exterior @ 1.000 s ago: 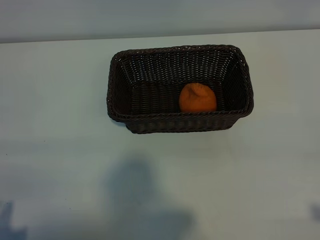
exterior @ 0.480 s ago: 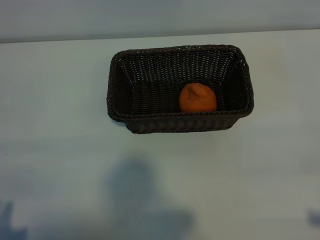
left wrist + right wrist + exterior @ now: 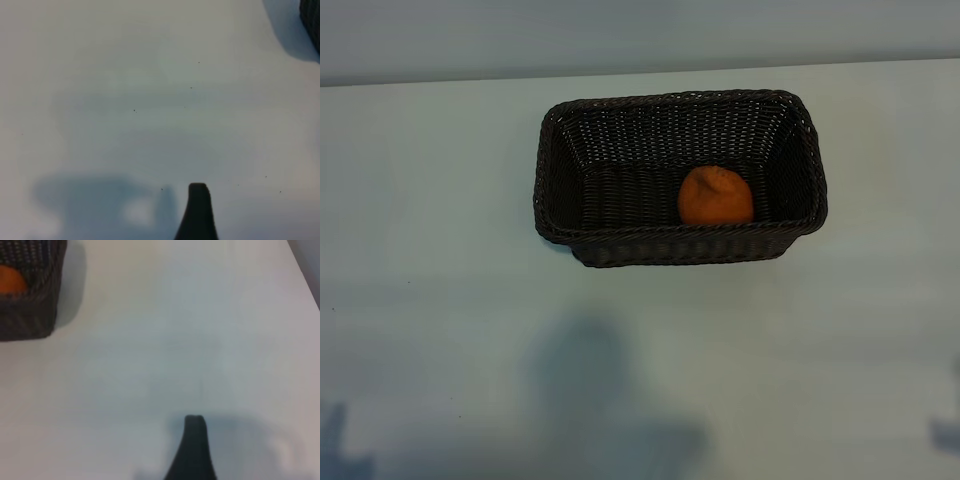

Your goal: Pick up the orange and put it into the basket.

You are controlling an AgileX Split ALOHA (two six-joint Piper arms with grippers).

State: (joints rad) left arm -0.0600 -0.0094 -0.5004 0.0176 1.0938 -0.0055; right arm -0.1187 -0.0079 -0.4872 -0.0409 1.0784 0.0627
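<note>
Pale table (image 3: 440,250) is filling the scene, bare but for shadows and a basket holding an orange. Basket (image 3: 552,190) is sitting near the far edge, its long axis running left to right across the exterior view, open side up. Orange (image 3: 715,196) is lying inside, right of centre, against the near wall, puckered top facing up; being roundish, it is showing no clear long axis. Left gripper (image 3: 198,210) and right gripper (image 3: 194,445) are hanging over bare table well apart from the basket, jaws spread, gripping nothing. Placement is looking complete; the remaining step is parking, best done by keeping both arms clear of the rim.
</note>
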